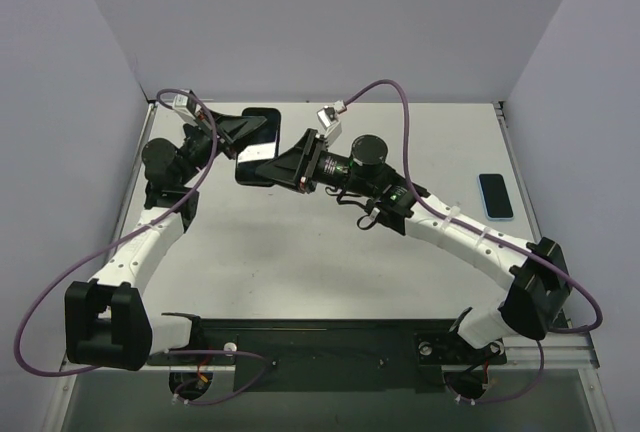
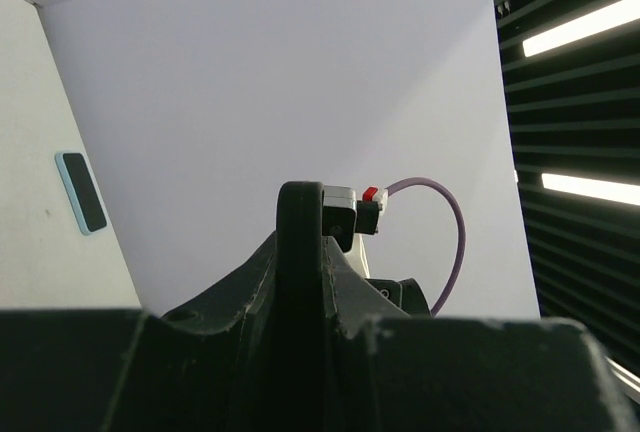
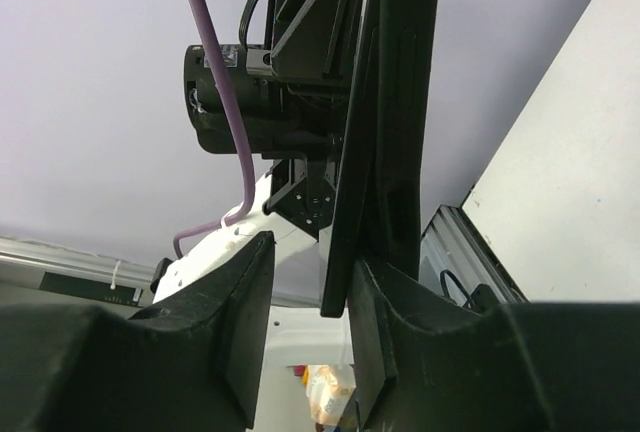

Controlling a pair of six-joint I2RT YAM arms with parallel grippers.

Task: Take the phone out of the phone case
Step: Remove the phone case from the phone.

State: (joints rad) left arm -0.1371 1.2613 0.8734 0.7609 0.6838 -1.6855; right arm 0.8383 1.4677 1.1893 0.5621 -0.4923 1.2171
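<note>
Closest to my right wrist camera, the right gripper [image 3: 310, 272] straddles a thin black slab [image 3: 390, 102], one finger standing off it, so I cannot tell if it grips. Past it the left gripper [image 1: 248, 130] is clenched on a dark piece [image 2: 300, 214], above the table's [image 1: 300, 252] far middle. I judge the separation unfinished. Well right lies a blue-edged phone [image 1: 496, 196].

A dark-screened phone in a light-blue surround [image 1: 495, 196] is seen lying flat on the pale grey table [image 1: 300, 272], at about 3 o'clock, near the right edge.
</note>
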